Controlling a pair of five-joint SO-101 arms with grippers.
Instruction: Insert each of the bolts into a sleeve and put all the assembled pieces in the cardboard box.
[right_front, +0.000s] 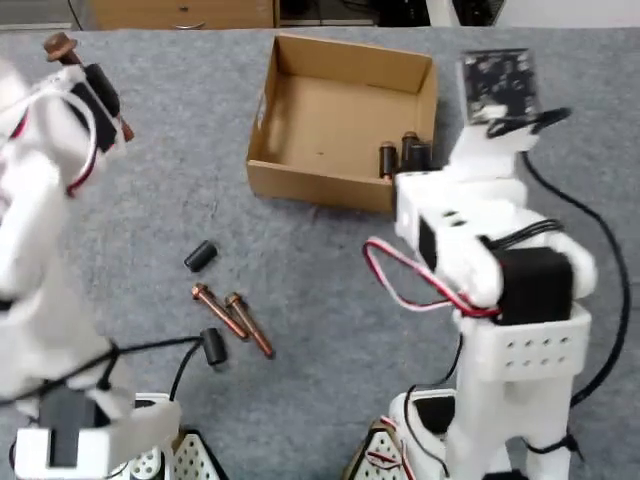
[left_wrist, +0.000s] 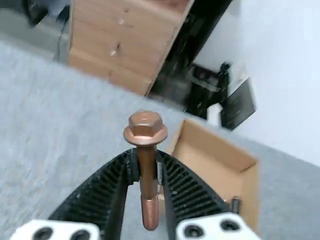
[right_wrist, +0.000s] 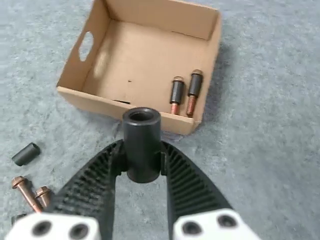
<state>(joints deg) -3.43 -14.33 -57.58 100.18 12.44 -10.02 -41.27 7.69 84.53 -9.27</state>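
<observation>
Left end effector (left_wrist: 145, 159): closed tight on a bolt (left_wrist: 145, 150), pinching its shank.
Bolt's long way: it runs across the fingers. The head sticks out on the wrist camera's side and the threaded end points out on the other side.
Where the bolt is: up in the air at the far left corner of the surface (right_front: 320, 340). In the high view its threaded end peeks out toward the middle.
Right end effector (right_wrist: 142, 150): closed on a black sleeve (right_wrist: 142, 142), which stands between the fingers with its open hole facing the wrist camera.
Where the sleeve is: on the right side, in front of the near wall of the cardboard box (right_front: 320, 185).
Bolt and sleeve: well apart, one on each side.
What the next move needs: I think the threaded end must meet the sleeve's hole. Both long ways have to make one straight line, so both arms need to come to the middle.
Left arm (right_front: 40, 230): lifted high, with the bolt pointing away and up.
Right arm (right_front: 500, 270): bent over, wrist tipped down toward the box.
In the box: two finished pieces (right_wrist: 177, 94) lie side by side by the right wall.
Waiting on the surface: two loose bolts (right_front: 250, 325) lie just beside each other. One loose sleeve (right_front: 200, 256) is near them on the far side and another (right_front: 213, 345) on the near side.
Nearer arm: the loose parts lie closer to the left arm.
</observation>
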